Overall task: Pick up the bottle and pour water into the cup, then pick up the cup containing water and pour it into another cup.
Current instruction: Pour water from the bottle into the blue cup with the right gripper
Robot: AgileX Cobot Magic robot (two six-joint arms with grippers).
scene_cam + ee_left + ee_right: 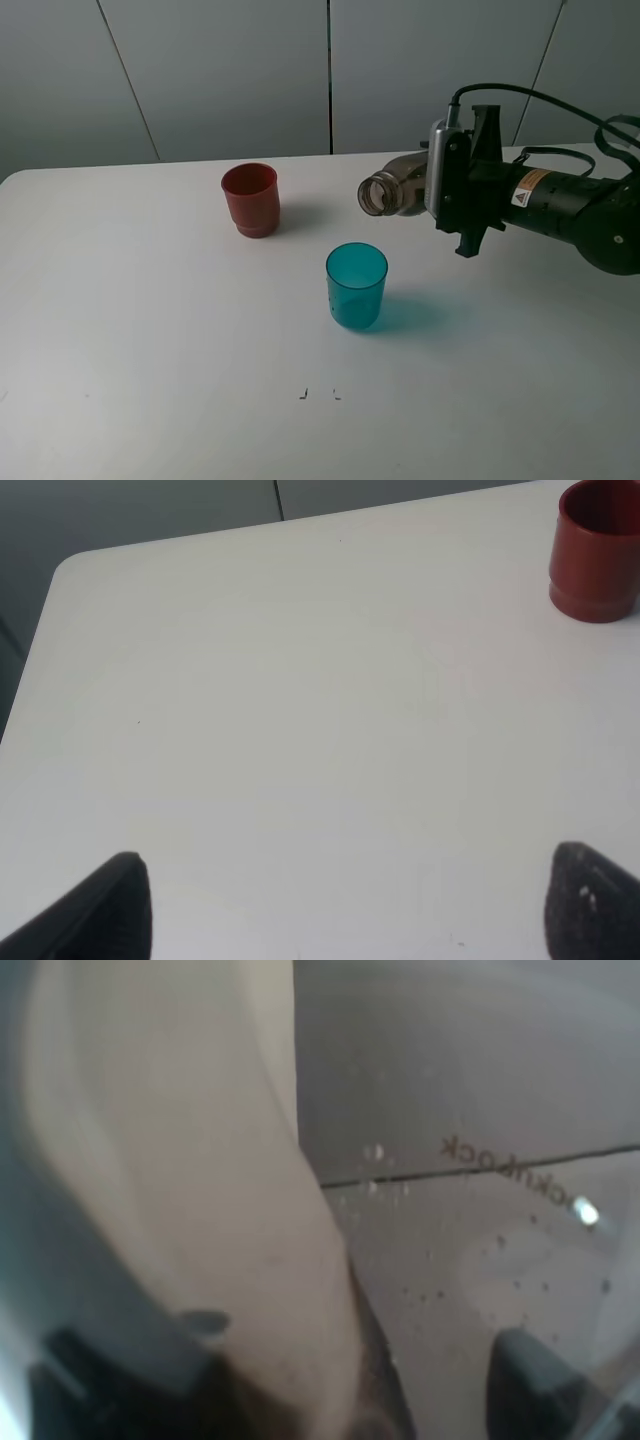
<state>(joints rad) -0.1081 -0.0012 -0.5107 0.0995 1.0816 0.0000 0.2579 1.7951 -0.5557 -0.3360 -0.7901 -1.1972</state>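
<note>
My right gripper (452,188) is shut on the smoky grey-brown bottle (392,190) and holds it tipped on its side in the air. The bottle's open mouth points left, above and behind the teal cup (356,286). No water stream shows. The teal cup stands upright mid-table. The red-brown cup (250,200) stands upright behind and to the left of it, and also shows in the left wrist view (598,550). In the right wrist view the bottle (450,1210) fills the frame. My left gripper (350,910) is open and empty over bare table, out of the exterior view.
The white table (150,330) runs to a rounded back left corner (70,565). Grey wall panels stand behind it. Two small dark marks (318,394) lie near the front middle. The right arm and its cables (570,205) hang over the right side.
</note>
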